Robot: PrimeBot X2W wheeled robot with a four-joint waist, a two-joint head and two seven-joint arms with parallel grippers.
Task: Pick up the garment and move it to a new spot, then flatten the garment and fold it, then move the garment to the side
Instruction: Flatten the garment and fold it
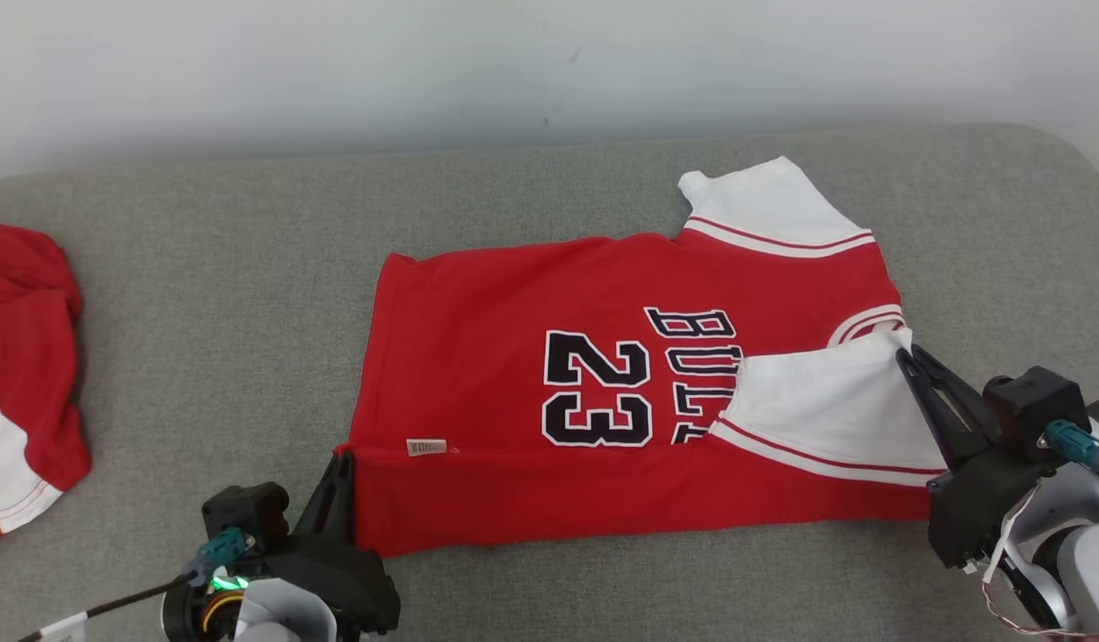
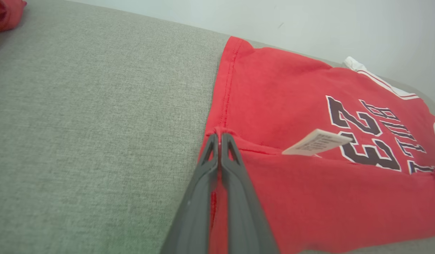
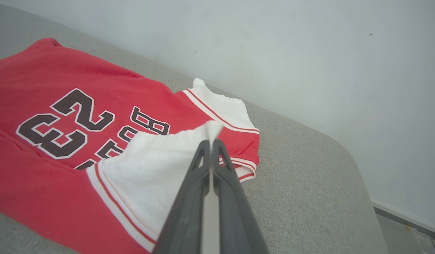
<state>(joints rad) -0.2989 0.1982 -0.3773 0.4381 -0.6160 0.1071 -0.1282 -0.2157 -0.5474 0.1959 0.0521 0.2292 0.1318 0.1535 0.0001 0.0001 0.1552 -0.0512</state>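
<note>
The garment (image 1: 531, 312) is a red jersey with white sleeves and a black "23", lying on the grey couch with its near long edge folded over onto itself. My left gripper (image 1: 342, 459) is shut on the red hem corner at the garment's lower left; the left wrist view shows its fingers (image 2: 220, 135) pinching the red garment (image 2: 291, 106) cloth beside a white label (image 2: 316, 141). My right gripper (image 1: 906, 355) is shut on the tip of the near white sleeve (image 1: 834, 401), folded over the lettering. Cloth sits between the right gripper's (image 3: 211, 141) tips on the garment (image 3: 62, 77).
Another red and white garment (image 1: 23, 357) lies bunched at the couch's left end. The grey couch (image 1: 201, 294) has bare fabric between the two garments and to the right. A pale wall (image 1: 513, 62) runs along the back. The couch's right end rounds off (image 3: 337, 183).
</note>
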